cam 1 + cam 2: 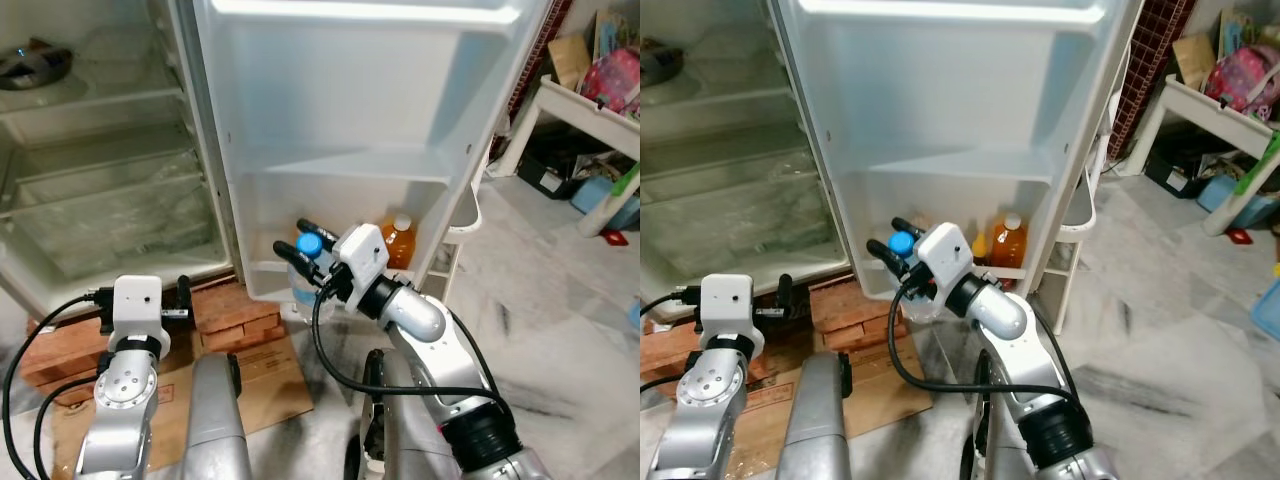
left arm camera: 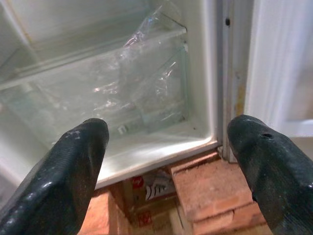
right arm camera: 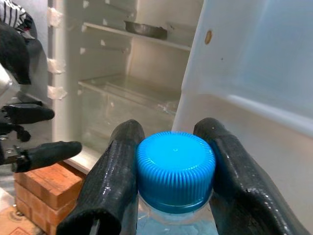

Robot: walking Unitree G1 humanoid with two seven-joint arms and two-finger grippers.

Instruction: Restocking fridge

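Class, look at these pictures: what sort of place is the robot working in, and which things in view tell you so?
Probably a lived-in home, around its kitchen area. An open white fridge stands propped on red bricks, an orange juice bottle sits in its door shelf, and a cluttered white table stands on the grey marbled floor.

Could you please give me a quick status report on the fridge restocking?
Right gripper shut on water bottle by its blue cap, at the door's bottom shelf. Left gripper open, idle, low before the fridge. Juice bottle already shelved; nothing blocking.
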